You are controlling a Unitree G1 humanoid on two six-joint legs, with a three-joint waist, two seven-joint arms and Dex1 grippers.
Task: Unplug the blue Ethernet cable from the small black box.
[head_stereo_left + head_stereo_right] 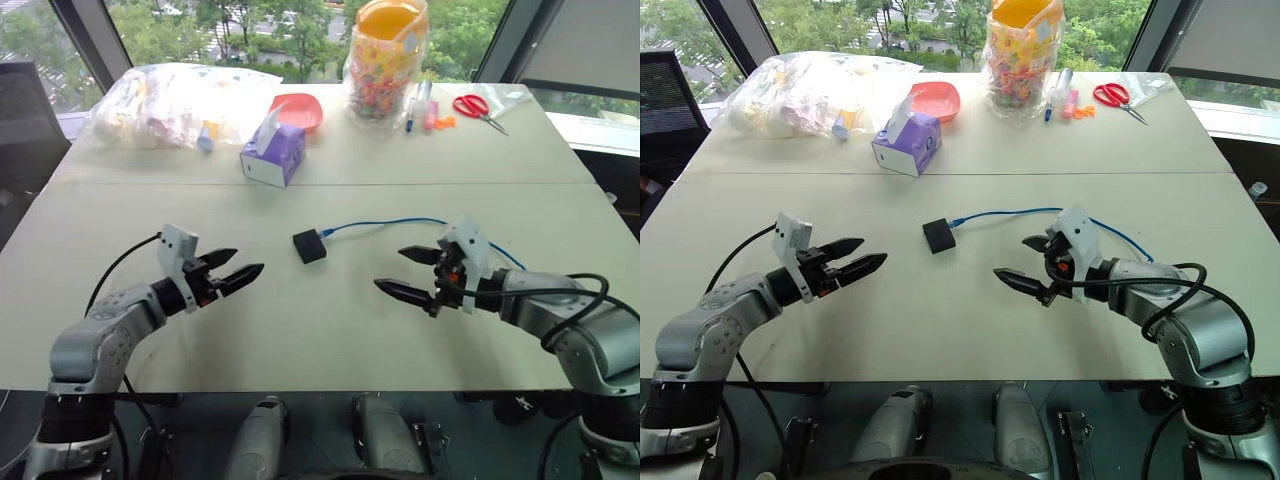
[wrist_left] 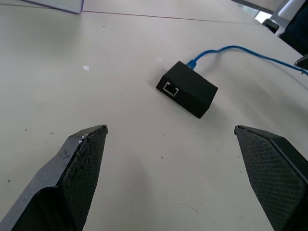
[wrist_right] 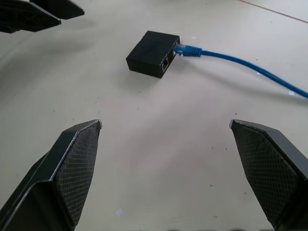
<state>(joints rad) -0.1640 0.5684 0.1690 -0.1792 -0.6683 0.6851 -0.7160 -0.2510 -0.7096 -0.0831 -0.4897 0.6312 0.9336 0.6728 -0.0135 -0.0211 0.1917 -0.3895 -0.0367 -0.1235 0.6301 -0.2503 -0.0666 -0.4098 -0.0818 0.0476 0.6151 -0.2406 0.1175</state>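
**Both grippers wide open, black box sitting between them with the cable plugged in**

I'm holding both arms out over the pale table (image 1: 300,340), and neither one has hold of anything. My left gripper (image 1: 238,270) has its two black fingers spread apart, tips aimed inward and forward toward the middle of the table. My right gripper (image 1: 407,272) mirrors it from the other side, fingers spread just as wide, tips aimed back toward the left one.

The small black box (image 1: 309,245) lies flat on the table, ahead of both grippers and between them, a little nearer my left fingertips than my right, touching neither. From my left wrist I see it just beyond the gap between my fingers, with an empty port facing me (image 2: 171,89). From my right wrist the same box sits beyond my fingers with the plug going into its side.

The blue Ethernet cable (image 1: 385,223) is seated in the box on the side toward my right gripper. From there it arcs across the table, passes behind my right gripper and runs on beside that arm toward the table's right edge.

Further out, well past both grippers, there's a purple tissue box (image 1: 273,154), a red bowl (image 1: 299,109), a clear bag of items (image 1: 180,102), a bag of colourful pieces (image 1: 385,65) and red-handled scissors (image 1: 478,108).
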